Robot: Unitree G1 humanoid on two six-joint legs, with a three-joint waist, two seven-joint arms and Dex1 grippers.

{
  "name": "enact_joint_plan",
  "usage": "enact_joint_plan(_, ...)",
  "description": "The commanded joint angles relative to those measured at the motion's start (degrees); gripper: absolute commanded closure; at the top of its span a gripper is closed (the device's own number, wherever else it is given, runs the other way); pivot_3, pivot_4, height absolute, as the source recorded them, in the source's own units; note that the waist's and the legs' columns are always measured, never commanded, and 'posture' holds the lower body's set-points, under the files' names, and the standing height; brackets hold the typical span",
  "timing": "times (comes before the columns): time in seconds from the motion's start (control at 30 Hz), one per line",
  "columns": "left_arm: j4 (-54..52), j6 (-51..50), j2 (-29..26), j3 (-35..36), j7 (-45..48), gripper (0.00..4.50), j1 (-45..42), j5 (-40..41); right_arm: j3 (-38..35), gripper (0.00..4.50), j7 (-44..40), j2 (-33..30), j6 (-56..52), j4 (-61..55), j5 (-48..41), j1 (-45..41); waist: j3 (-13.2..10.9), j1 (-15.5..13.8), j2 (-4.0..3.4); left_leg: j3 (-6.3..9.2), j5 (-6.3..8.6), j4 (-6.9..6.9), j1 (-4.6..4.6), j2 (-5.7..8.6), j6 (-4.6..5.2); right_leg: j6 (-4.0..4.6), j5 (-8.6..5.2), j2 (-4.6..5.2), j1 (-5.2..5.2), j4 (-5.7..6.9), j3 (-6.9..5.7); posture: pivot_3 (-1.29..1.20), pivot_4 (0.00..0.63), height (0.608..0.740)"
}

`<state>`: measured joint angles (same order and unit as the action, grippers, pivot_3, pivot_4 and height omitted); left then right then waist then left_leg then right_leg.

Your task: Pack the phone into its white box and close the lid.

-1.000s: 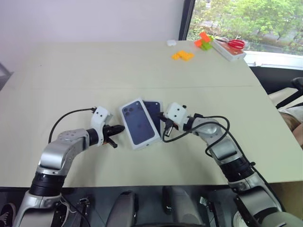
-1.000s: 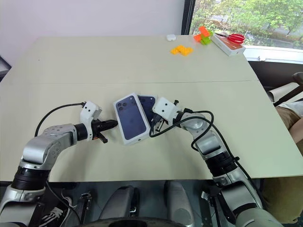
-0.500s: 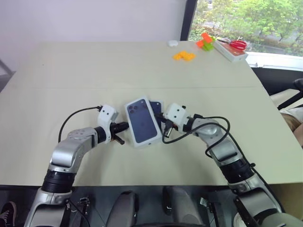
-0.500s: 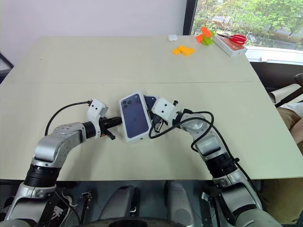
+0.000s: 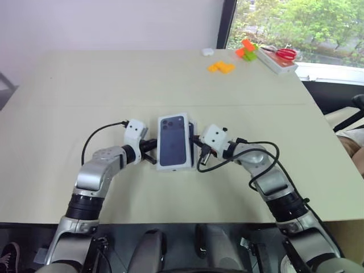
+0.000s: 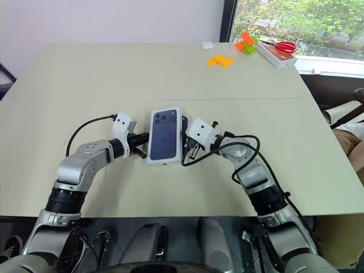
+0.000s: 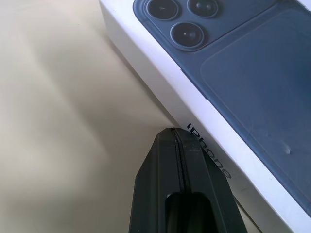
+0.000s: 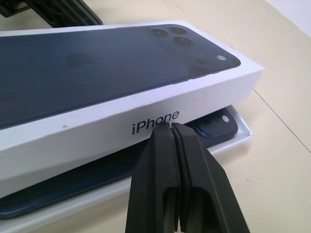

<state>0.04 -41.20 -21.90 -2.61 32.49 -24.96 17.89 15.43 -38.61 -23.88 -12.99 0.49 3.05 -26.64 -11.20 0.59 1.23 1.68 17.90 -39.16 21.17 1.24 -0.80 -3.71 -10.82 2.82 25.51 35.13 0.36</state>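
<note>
Your two arms bracketed the package from either side, mid-surface (image 5: 68,114). The lid (image 5: 173,141), phone picture facing up, sat skewed over the white box (image 8: 233,138), not seated: one long side rode high, so the phone (image 8: 214,127) showed in the tray beneath it. The left pincer (image 5: 151,160), fingers pressed together and holding nothing, had its tip against the lid's left wall; the right pincer (image 5: 200,154), likewise pressed together and empty, met the opposite wall near the printed name. Shut fingers make blunt pushers, which probably explains the pose: you looked to be nudging the lid square over the tray rather than lifting it. Pressing down looked like the remaining step. Orange pieces (image 5: 219,67) and red scissors (image 5: 278,52) lay well apart at the far edge.
</note>
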Motion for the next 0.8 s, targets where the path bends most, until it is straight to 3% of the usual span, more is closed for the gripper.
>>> enact_joint_plan(0.03,-0.94,0.96,0.74,-1.02,1.15,4.5,-1.87,0.2,-1.04,4.43,0.01,-0.49,0.67,-1.02,-0.14,0.29,0.0,0.08,0.0,0.0,0.0,0.0,0.0,0.0,0.0,0.0,0.0,0.0,0.0,0.0,0.0,0.0,0.15,0.74)
enact_joint_plan(0.8,2.18,-0.09,2.63,-1.11,1.13,4.5,-2.74,-0.03,-1.96,4.43,1.53,-0.53,0.11,-0.71,1.08,1.21,0.0,0.06,0.0,0.0,0.0,0.0,-0.01,-0.01,0.0,0.0,0.0,-0.03,0.0,0.02,0.0,0.0,0.15,0.74)
